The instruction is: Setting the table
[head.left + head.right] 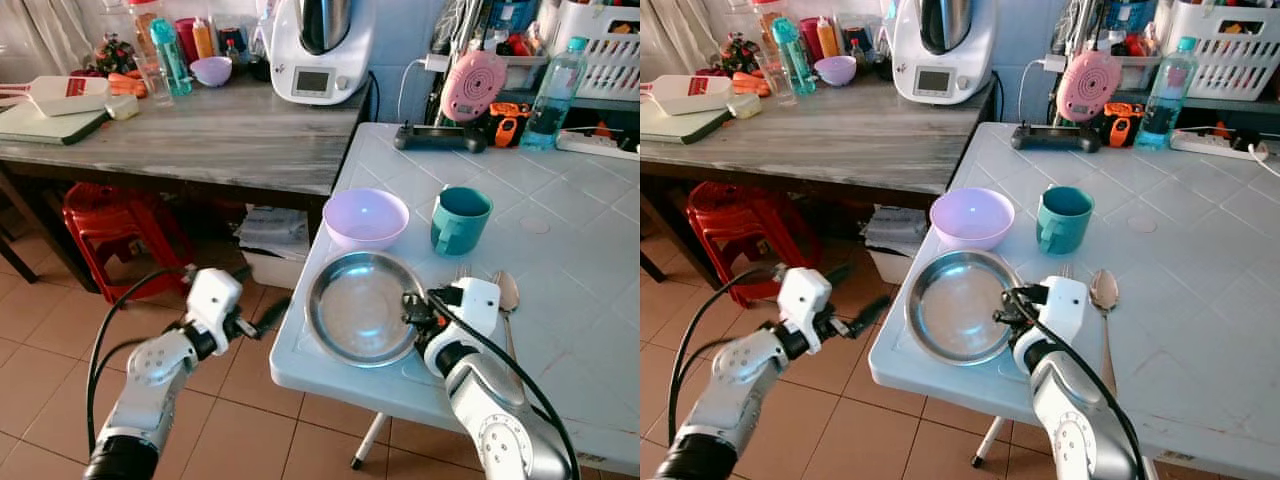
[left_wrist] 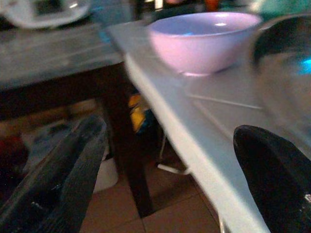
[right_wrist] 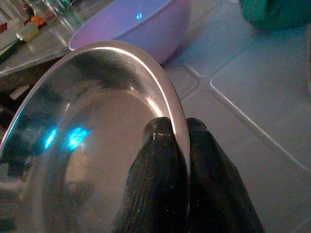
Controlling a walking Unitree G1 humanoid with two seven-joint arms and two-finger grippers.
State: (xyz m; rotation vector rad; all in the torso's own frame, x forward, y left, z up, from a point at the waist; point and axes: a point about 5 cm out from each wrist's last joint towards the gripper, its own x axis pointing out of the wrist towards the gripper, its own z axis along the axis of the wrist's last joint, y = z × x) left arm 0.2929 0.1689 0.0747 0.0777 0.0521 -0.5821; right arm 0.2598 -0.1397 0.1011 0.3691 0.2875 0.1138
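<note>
Steel plate (image 1: pixel 360 305): you had it lying at the near left corner of the white tiled table (image 1: pixel 570 230), its right rim pinched between the right gripper (image 3: pixel 177 133) fingers. Behind it stood a lilac bowl (image 1: pixel 365 216) and teal mug (image 1: pixel 459 220); spoon (image 1: pixel 508 292) to the right. Your left gripper (image 1: pixel 262 318) hung spread open off the table edge.
</note>
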